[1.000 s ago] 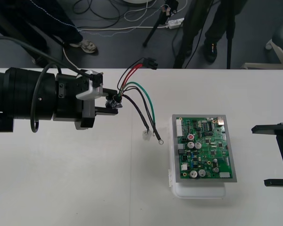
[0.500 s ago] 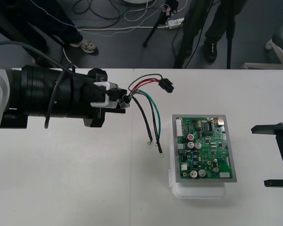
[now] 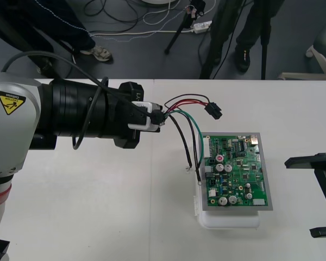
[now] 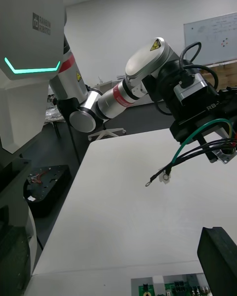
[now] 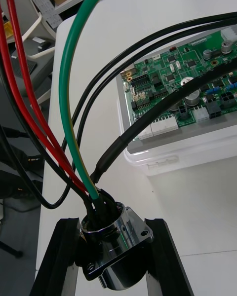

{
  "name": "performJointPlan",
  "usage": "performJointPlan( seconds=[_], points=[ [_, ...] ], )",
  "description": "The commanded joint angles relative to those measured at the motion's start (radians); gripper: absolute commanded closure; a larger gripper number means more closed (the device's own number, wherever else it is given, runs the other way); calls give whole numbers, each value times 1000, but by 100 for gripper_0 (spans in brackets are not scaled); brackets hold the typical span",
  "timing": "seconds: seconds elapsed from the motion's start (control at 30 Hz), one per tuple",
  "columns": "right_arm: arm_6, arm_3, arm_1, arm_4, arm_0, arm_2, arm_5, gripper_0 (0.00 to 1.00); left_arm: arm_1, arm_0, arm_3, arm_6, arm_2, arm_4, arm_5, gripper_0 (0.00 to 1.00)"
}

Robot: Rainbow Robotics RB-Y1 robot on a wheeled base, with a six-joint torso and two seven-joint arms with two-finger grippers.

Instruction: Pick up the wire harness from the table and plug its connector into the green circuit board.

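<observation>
My left gripper (image 3: 158,120) is shut on the harness's round metal socket (image 5: 111,249), which sits between its two black fingers (image 5: 60,256). It is held above the table, left of the green circuit board (image 3: 236,171) on its white base (image 3: 228,221). Red, black and green wires (image 3: 185,109) arc right from the socket. The small black plug (image 3: 212,111) hangs free just beyond the board's far left corner. Two black leads with ring ends (image 3: 193,167) dangle by the board's left edge. My right gripper (image 3: 315,197) stands open at the table's right edge.
The table's far edge runs just behind the left arm (image 3: 70,117), with cables and a tripod on the dark floor beyond. Bare table lies in front of the left arm and between the board and the right gripper.
My left gripper has carried the harness rightward, from mid-left of the table to beside the board. The plug swung along with it. The right gripper shifted slightly toward the near edge.
</observation>
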Motion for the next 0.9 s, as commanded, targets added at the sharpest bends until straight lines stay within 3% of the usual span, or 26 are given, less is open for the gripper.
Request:
performJointPlan(
  seconds=[0.03,0.4,0.9],
  points=[
    [-59,-51,15,-18,24,6,22,0,-27,-44,-26,-64,-34,-19,101,100],
    [-108,-134,29,-22,39,20,163,0,-34,-43,-24,-78,-34,-27,108,100],
    [-134,-299,29,-62,105,115,525,0,-109,-43,-24,-55,-46,-182,108,100]
  ],
)
